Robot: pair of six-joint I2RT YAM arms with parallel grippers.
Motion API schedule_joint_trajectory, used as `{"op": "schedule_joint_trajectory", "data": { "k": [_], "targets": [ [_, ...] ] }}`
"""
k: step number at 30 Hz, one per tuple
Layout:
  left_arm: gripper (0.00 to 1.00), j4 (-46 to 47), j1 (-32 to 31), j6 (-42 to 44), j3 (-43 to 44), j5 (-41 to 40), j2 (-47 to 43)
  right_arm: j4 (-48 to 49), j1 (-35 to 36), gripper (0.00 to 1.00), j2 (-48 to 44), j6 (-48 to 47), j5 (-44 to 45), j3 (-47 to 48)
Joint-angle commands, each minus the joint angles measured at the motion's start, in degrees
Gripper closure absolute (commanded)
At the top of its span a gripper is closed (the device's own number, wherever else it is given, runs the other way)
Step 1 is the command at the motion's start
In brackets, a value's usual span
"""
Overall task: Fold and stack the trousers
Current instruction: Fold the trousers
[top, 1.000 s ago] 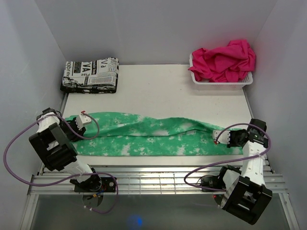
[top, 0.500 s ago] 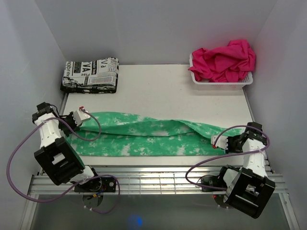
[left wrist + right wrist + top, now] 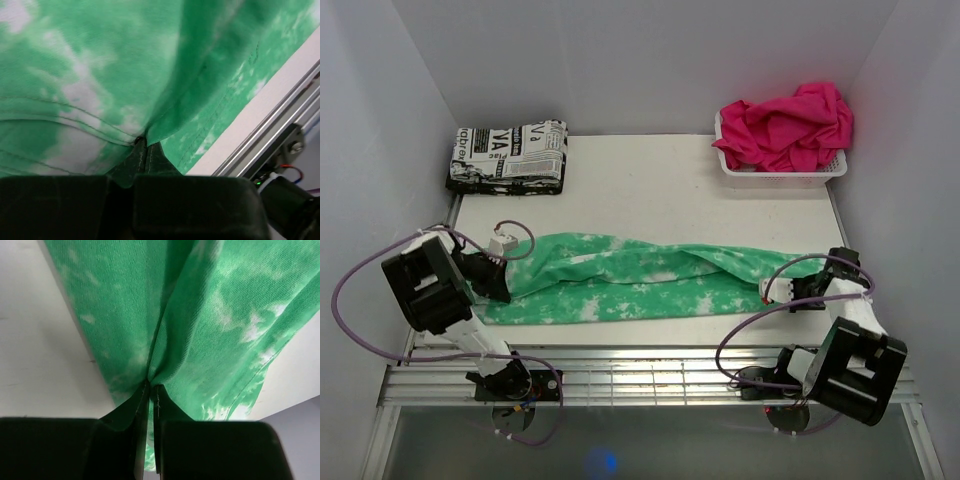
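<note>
The mint green tie-dye trousers (image 3: 630, 280) lie stretched in a long band across the near part of the table, left to right. My left gripper (image 3: 503, 258) is shut on their left end, the cloth pinched between the jaws in the left wrist view (image 3: 145, 145). My right gripper (image 3: 772, 292) is shut on their right end, with a fold of cloth caught between the jaws in the right wrist view (image 3: 151, 385). Both ends are raised slightly off the table; the middle rests on it.
A folded black-and-white newsprint-patterned cloth (image 3: 510, 156) lies at the back left. A white basket (image 3: 782, 175) with hot-pink cloth (image 3: 788, 122) stands at the back right. A metal rail (image 3: 650, 375) runs along the table's near edge. Walls close in on both sides.
The left gripper has moved inward and toward the near edge with the cloth, so the trousers span less width. The left arm has swung lower and the right arm has dropped.
</note>
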Motion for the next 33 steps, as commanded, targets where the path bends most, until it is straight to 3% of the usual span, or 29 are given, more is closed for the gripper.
{"op": "schedule_joint_trajectory", "data": {
  "k": [1,6,11,17,24,33],
  "targets": [
    [1.0,21.8,-1.3,-9.9,8.0,-3.6,13.6,8.5,3.5,0.92,12.8,-7.5,5.2,1.2],
    [1.0,19.4,-2.1,-14.6,22.3,-1.3,19.9,4.5,6.6,0.92,23.4,9.1,3.7,19.2],
    [1.0,18.4,-2.2,-11.5,27.3,-5.0,19.1,-2.2,2.7,0.92,24.6,6.8,0.7,31.2],
    [1.0,17.5,-1.0,-7.8,26.3,-3.8,15.5,0.5,-0.8,0.92,24.4,2.7,-0.3,35.5],
    [1.0,21.5,-1.0,-11.3,25.5,1.1,10.7,8.0,-1.3,0.92,23.6,1.9,-3.9,35.1],
    [1.0,24.8,1.3,-10.8,24.9,3.8,2.3,9.2,-4.9,0.92,19.3,1.8,-7.8,34.4]
  ]
}}
